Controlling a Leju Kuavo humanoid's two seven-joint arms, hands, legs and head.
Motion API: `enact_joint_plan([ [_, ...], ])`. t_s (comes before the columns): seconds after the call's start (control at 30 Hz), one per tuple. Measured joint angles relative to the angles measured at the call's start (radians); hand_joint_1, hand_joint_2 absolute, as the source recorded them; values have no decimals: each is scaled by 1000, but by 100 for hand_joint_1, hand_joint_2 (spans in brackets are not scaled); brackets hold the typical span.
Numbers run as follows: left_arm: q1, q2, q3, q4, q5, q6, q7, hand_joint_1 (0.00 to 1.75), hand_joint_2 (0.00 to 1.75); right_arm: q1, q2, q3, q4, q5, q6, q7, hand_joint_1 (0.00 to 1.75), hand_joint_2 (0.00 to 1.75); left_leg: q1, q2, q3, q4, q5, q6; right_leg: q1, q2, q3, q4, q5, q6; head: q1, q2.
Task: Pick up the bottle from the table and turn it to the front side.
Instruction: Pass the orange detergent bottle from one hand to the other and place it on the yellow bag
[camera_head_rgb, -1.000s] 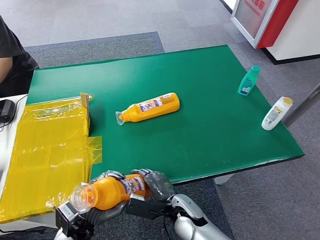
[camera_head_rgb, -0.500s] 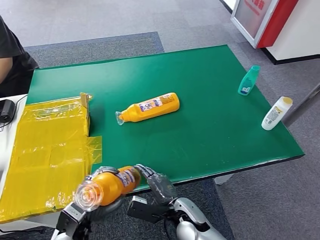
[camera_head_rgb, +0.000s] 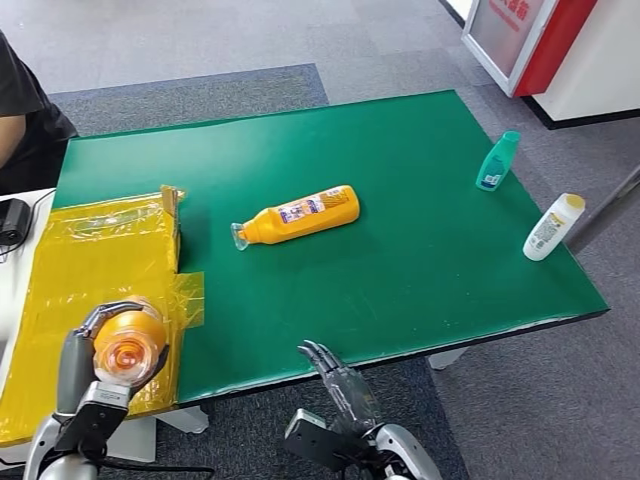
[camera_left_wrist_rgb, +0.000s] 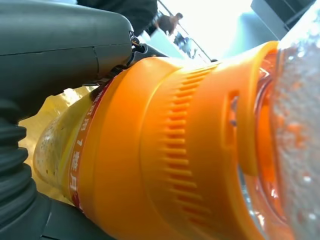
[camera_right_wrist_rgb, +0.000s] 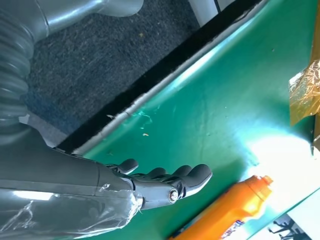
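My left hand (camera_head_rgb: 87, 365) grips an orange bottle (camera_head_rgb: 130, 345) over the yellow sheet at the table's near left; its clear cap end faces the camera. Up close in the left wrist view the orange bottle (camera_left_wrist_rgb: 158, 150) lies in my left hand (camera_left_wrist_rgb: 56, 55), its ribbed neck and clear cap showing. My right hand (camera_head_rgb: 341, 385) is at the table's front edge, fingers straight and apart, holding nothing. In the right wrist view my right hand (camera_right_wrist_rgb: 158, 182) is by the table edge. A second orange bottle (camera_head_rgb: 302, 215) lies on its side mid-table, also seen as the orange bottle (camera_right_wrist_rgb: 226, 212).
A yellow plastic sheet (camera_head_rgb: 83, 280) covers the green table's (camera_head_rgb: 423, 260) left end. A teal bottle (camera_head_rgb: 498, 160) and a white bottle (camera_head_rgb: 553, 226) stand near the right edge. A person (camera_head_rgb: 23, 110) stands at the far left. Grey carpet surrounds the table.
My left hand has swung the held bottle leftward and up over the yellow sheet, its cap now facing the camera. My right hand has let go of it and moved away, fingers spread.
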Motion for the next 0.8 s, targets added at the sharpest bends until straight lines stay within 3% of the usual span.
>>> enact_joint_plan([
  [0.17,-16,51,50,-1,-247,64,144,175,175,48,-22,0,-40,-47,-18,6,0,175,0,0,0,0,0,0,0,0,0,0,0,0,0,0],
  [0.5,-79,145,82,66,-562,68,320,175,175,81,-43,1,-66,-129,-9,-2,0,175,0,0,0,0,0,0,0,0,0,0,0,0,0,0],
  [0.8,-231,152,43,285,-660,43,406,175,175,55,-45,24,-41,-172,31,-30,0,175,0,0,0,0,1,-1,0,0,0,0,1,0,0,0],
])
